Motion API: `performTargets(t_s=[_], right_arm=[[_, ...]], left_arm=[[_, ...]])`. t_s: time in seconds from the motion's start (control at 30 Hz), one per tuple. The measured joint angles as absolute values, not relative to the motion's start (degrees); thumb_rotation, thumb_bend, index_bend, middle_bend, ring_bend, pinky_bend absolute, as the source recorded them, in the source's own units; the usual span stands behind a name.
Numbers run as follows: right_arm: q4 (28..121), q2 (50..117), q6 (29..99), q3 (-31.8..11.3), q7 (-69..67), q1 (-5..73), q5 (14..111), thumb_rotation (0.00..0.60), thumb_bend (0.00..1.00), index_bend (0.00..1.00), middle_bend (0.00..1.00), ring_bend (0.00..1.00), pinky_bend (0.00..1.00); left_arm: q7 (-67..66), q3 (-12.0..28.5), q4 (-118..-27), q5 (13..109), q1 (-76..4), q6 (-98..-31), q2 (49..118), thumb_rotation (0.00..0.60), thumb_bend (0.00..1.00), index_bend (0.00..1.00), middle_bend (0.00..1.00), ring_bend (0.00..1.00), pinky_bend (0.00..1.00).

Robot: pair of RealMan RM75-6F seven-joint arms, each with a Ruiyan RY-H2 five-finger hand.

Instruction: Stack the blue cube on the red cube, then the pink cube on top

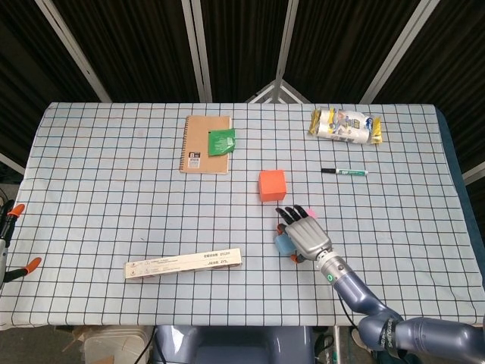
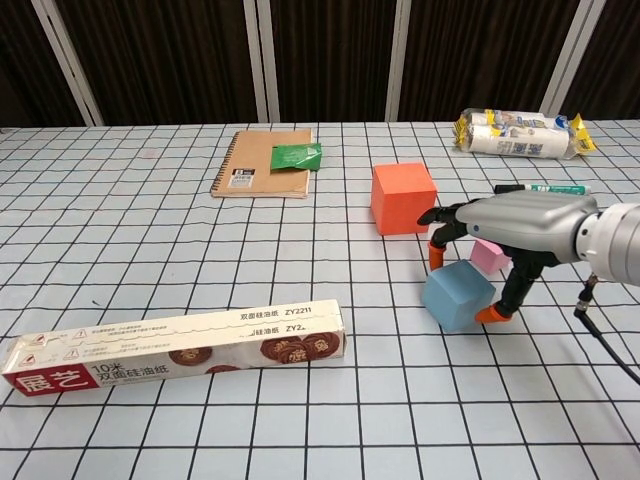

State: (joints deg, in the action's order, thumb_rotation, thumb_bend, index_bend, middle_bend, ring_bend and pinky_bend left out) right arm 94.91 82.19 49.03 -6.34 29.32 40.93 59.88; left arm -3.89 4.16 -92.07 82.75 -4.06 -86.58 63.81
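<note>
The red cube (image 2: 403, 198) (image 1: 272, 185) stands mid-table. Just in front of it and to the right, the blue cube (image 2: 457, 295) (image 1: 282, 243) rests on the cloth. The small pink cube (image 2: 487, 257) lies right behind it, partly hidden. My right hand (image 2: 510, 222) (image 1: 307, 235) hovers over the blue cube, palm down. Its fingers (image 2: 437, 252) reach the cube's far top edge and the thumb tip touches its right side. The cube sits flat on the table. My left hand (image 1: 6, 246) shows at the far left edge of the head view, fingers apart, holding nothing.
A long paper box (image 2: 175, 346) lies at the front left. At the back sit a brown notebook (image 2: 262, 163) with a green packet (image 2: 297, 155) on it, a marker (image 2: 545, 187), and a yellow-and-white package (image 2: 518, 134).
</note>
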Motion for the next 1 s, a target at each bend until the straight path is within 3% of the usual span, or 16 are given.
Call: performTargets(t_s=[1.0], right_arm=[[99.26, 79.35, 52.43, -5.41, 29.96, 42.07, 59.79, 0.600, 0.27, 0.45, 0.00, 0.00, 0.00]], left_arm=[[-3.55, 3.92, -92.27, 83.27, -3.93, -86.74, 63.64, 0.600, 0.11, 0.03, 0.00, 0.00, 0.00]])
